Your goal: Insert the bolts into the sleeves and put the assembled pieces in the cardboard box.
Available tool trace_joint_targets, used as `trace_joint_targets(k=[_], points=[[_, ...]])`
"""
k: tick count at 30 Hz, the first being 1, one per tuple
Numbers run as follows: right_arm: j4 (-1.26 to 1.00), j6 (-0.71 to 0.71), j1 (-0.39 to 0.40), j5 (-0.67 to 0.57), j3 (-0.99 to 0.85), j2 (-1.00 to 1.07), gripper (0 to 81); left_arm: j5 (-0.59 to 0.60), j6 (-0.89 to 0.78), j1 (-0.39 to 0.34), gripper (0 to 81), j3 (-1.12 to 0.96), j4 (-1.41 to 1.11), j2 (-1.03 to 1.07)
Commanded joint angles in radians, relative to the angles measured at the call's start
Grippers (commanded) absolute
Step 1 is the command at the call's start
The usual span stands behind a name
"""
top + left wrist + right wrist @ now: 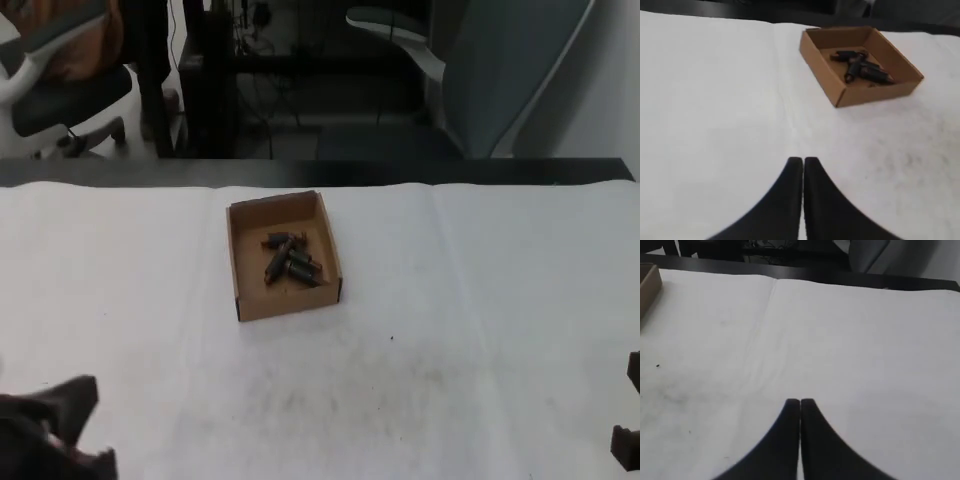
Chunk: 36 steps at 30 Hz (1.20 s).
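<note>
1. The cardboard box (288, 304) sits on the white bench cover (450, 330) near the middle of the high view, a little toward 11 o'clock. That spot lies between the two arms, which I judge is so that either one can drop pieces into it.
2. The assembled pieces (290, 258) lie in a small dark heap on the box floor, toward its 3 o'clock wall. They touch and cross one another, so I cannot count them exactly. The left wrist view shows the same cluster (860, 67) inside the open box (820, 70).
3. The left gripper (802, 162) has its fingers pressed together with nothing between them. In the high view that arm (50, 430) sits low at about 7 o'clock, well apart from the box.
4. The right gripper (800, 402) also has its fingers pressed together on nothing. Its arm (628, 420) shows at about 4 o'clock on the edge of the high view, with one corner of the box (647, 282) far off in its wrist view.
5. Every bolt-and-sleeve piece I can make out is in the box. With both arms parked at the near corners and holding nothing, I judge the task to be at or close to its end. The pose looks like a rest position that keeps the arms away from the box.
</note>
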Motion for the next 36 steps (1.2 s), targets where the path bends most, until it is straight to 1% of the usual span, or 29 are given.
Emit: trace_joint_targets(k=[1,3,6,9,36], points=[[-0.027,-0.005,-0.005,0.01,-0.001,0.003,0.4,-0.126,0.02,-0.127,1.8,0.0,0.006,0.006],[-0.041,-0.005,-0.005,0.016,-0.001,0.003,0.4,-0.151,0.034,-0.178,1.8,0.0,-0.002,0.006],[-0.064,-0.005,-0.005,0.035,-0.001,0.003,0.4,-0.174,0.041,-0.21,1.8,0.0,-0.016,0.006],[-0.064,-0.002,-0.005,0.032,-0.001,0.003,0.4,-0.197,0.041,-0.208,1.8,0.0,-0.022,0.006],[-0.064,-0.002,-0.005,0.032,-0.001,0.003,0.4,-0.195,0.041,-0.208,1.8,0.0,-0.022,0.006]])
